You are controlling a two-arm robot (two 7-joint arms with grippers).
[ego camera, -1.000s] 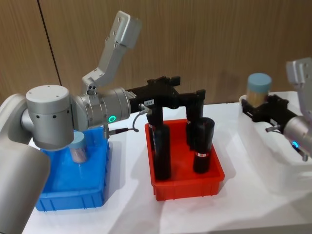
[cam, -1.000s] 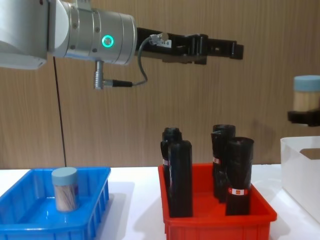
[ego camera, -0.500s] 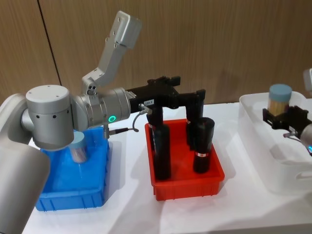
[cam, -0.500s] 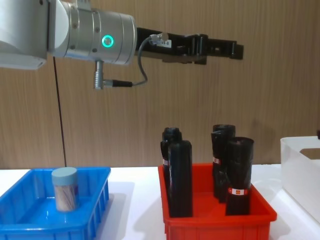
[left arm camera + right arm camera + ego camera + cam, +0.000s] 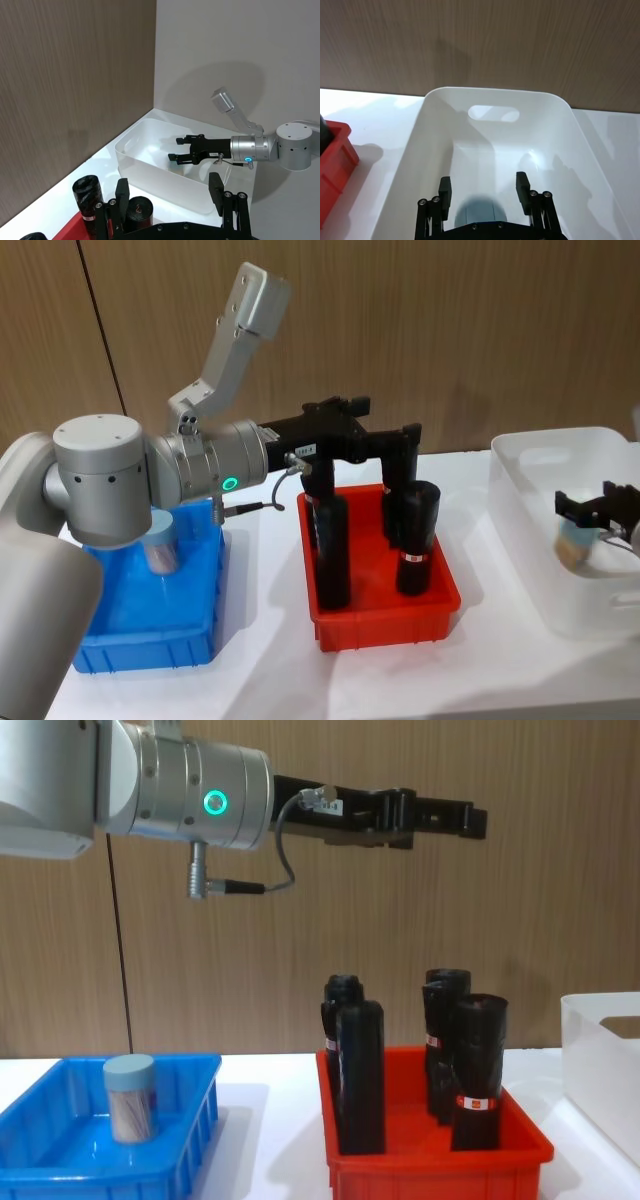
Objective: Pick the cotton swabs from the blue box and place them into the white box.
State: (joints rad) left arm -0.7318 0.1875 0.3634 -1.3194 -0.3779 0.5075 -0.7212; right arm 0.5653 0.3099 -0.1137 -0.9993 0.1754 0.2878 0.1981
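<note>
Standing by the white table (image 5: 270, 680), I take the red bin (image 5: 385, 628) at its middle as my mark. To the robot's left of the red bin, just beside it, sits the blue box (image 5: 150, 635). One cotton swab tub (image 5: 130, 1098) stands upright inside, toward the wall that faces the red bin, its pale grey-blue lid on top. In the red bin itself several black rolls (image 5: 478, 1070) stand on end, some with a red-white label near the base.

High above the red bin hangs the left gripper (image 5: 169, 181), reaching out level from its silver arm. Its jaws are spread wide with nothing between them.

To the right of the red bin, a little apart, is the white box (image 5: 545, 530), taller than the red bin. The right gripper (image 5: 483, 181) is dipped inside it. A second tub (image 5: 575, 543) stands low in the box, between the two fingers (image 5: 445, 187). From the right wrist view a sliver of gap seems to show on each side of the lid, so the jaws look released rather than clenched.

Behind the red bin rises a wood-panelled wall (image 5: 450, 330).
</note>
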